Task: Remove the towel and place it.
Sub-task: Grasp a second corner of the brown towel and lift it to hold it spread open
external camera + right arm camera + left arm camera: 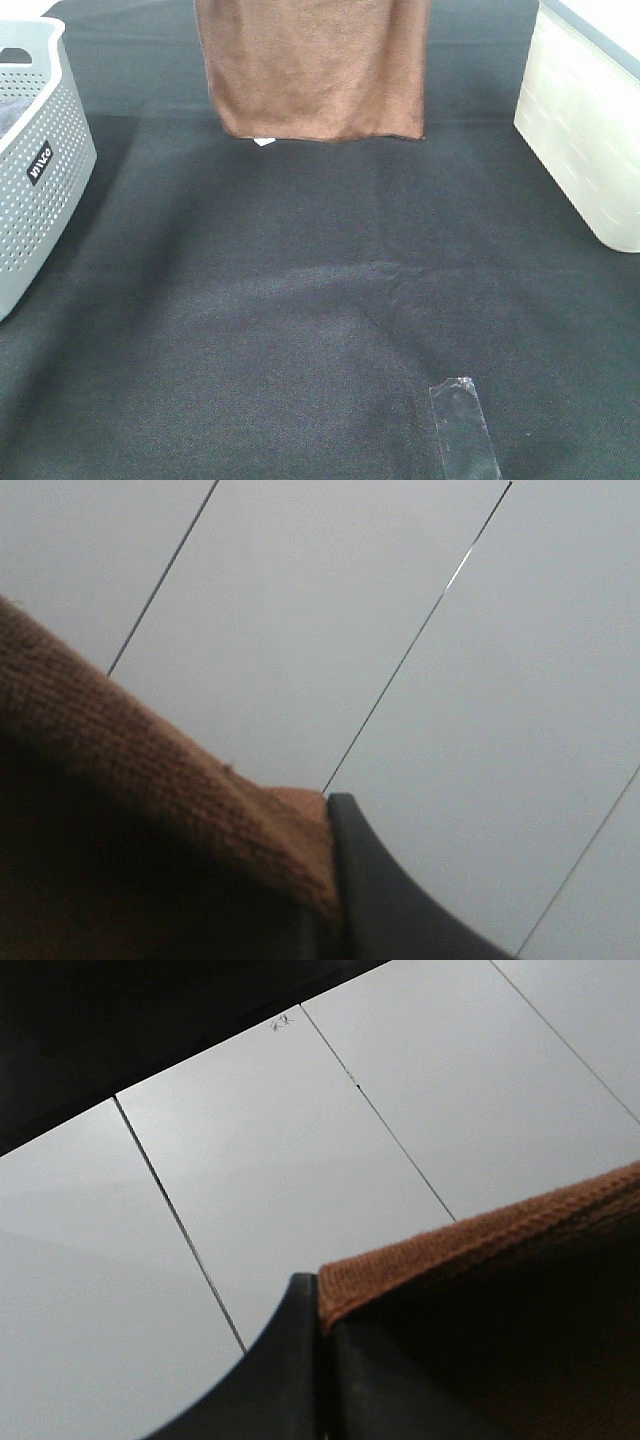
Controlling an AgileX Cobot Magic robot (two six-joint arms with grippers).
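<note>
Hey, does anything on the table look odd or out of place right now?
A crinkled strip of clear tape is lying on the black table cloth near the camera-side edge, and holds nothing. The cloth also has a curved crease across its middle. The towel hangs straight.

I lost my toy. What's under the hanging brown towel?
Below the towel, just the black cloth shows. Anything behind the hanging towel is covered, so I can't see it.

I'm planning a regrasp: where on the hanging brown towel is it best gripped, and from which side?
Grip the towel at its upper hem, near the two corners, coming in from the top side and pinching the edge, as the left gripper and right gripper do. It hangs flat with its lower edge free, so holding the top probably keeps it spread.
</note>
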